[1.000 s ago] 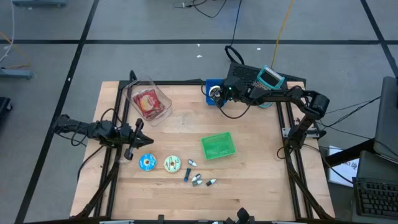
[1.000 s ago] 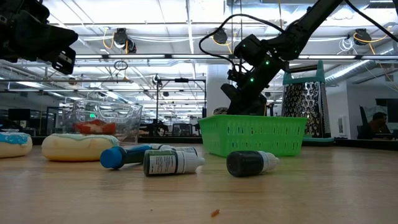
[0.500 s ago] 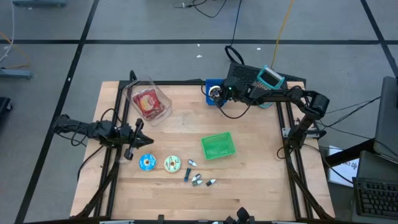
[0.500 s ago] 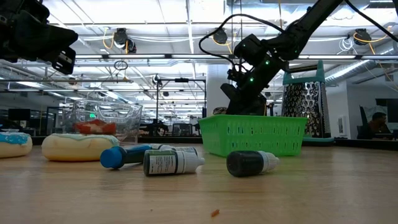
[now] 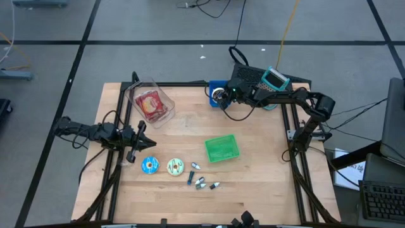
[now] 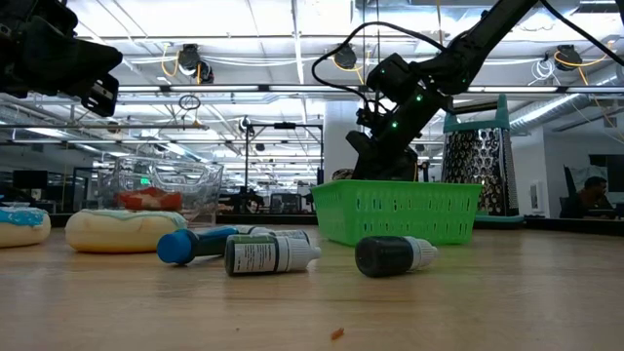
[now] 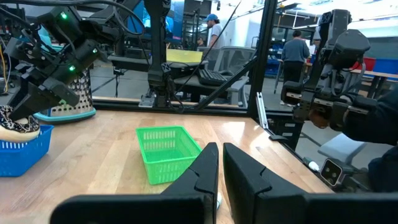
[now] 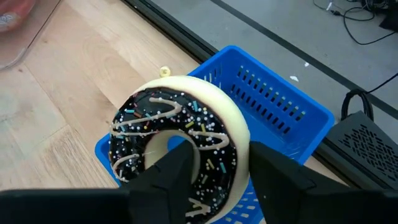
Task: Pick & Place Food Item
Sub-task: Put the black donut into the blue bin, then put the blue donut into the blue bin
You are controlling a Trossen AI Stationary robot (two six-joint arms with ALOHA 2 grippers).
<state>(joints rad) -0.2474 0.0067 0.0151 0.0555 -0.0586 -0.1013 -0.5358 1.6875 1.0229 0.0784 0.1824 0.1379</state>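
A chocolate-iced donut with sprinkles [image 8: 180,134] stands tilted in the blue basket [image 8: 280,106] at the table's far edge [image 5: 212,85]. My right gripper [image 8: 217,180] is open over it. One finger [image 8: 168,177] is in front of the donut's hole and the other [image 8: 280,177] is outside the ring. What the donut's lower part rests on is hidden by the fingers. My left gripper [image 7: 219,180] waits shut above the table's left side [image 5: 142,134] and holds nothing. My right gripper's fingers stand on either side of the donut's ring [image 8: 230,155], slanting down from the table's right. I cannot tell whether they touch it. The donut sits in the basket, tilted on edge.
A green basket [image 5: 221,148] sits mid-table. Two more donuts [image 5: 149,165] [image 5: 175,166] and several small bottles [image 5: 199,182] lie toward the near edge. A clear tub with red food [image 5: 150,104] stands far left. A black frame borders the table.
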